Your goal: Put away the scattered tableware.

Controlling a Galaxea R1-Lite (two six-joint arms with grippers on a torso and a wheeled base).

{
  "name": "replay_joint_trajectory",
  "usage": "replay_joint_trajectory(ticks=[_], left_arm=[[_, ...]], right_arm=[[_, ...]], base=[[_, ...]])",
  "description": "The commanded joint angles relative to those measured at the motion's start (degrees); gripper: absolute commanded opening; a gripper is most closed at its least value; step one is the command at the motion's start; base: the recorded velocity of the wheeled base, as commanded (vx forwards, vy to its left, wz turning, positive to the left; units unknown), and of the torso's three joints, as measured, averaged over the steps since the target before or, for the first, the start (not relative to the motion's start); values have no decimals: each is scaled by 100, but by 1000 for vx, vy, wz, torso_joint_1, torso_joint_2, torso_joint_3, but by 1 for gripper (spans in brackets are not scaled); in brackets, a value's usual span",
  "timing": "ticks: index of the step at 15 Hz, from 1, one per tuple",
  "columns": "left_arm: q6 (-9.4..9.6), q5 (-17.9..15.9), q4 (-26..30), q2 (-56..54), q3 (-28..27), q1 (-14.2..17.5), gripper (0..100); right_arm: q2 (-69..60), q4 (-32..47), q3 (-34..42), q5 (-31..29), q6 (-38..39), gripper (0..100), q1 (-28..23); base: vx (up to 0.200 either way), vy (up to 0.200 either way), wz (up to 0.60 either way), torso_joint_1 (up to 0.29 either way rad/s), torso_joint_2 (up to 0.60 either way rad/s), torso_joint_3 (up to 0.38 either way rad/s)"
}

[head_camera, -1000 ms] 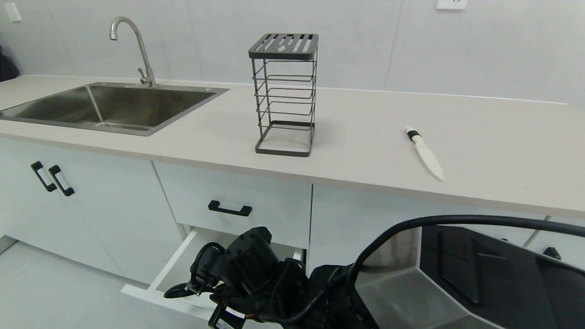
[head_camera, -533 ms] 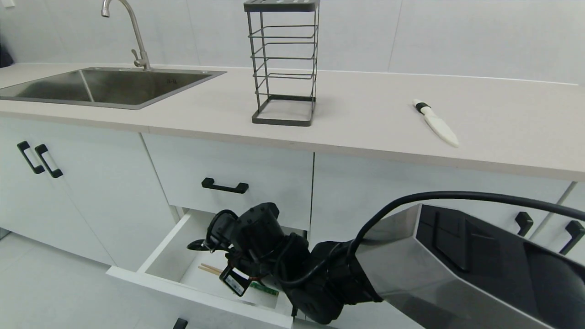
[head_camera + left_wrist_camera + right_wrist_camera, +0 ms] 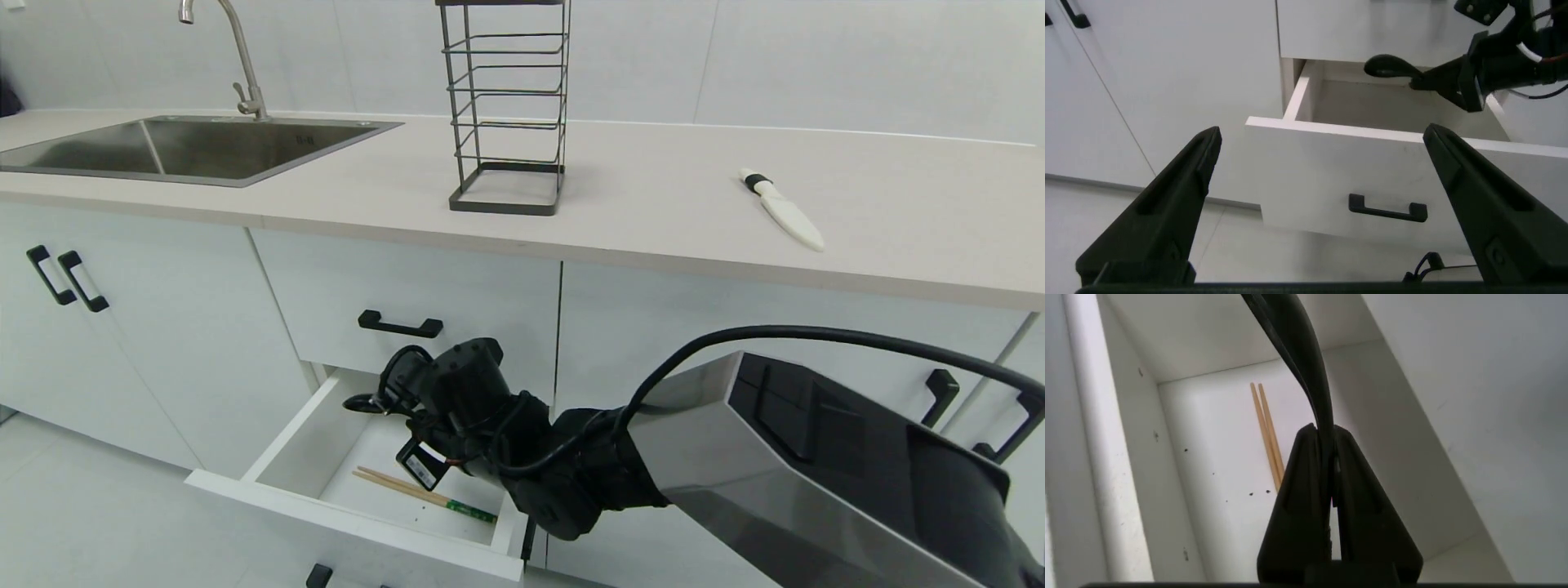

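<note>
R hand [image 3: 390,398] w/ black spoon [image 3: 357,403] over open drawer [image 3: 343,523], chopsticks [image 3: 400,483] inside

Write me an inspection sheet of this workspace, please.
Surface: counter, pale, no spills seen.
Job's things: spoon held above the open drawer; chopsticks lie in the drawer; knife lies on the counter.
Clutter: rack stands upright on the counter.
Grippers: right gripper shut on the spoon; left gripper open, facing the drawer front.
Cables: cable arches over the right arm.
Surroundings: sink, cabinets.
</note>
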Motion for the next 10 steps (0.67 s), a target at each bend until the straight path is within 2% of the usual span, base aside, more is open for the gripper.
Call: replay_joint_trajectory(ticks=[1,10], left_arm=[[0,0,0,7,0,1,100],[0,9,0,7,0,1,100]], right_arm=[[307,8,-79,14,-4,0,-58],[940,-1,-448,172,67,0,-120]], base=[[0,0,0,0,0,0],[0,0,0,0,0,0]])
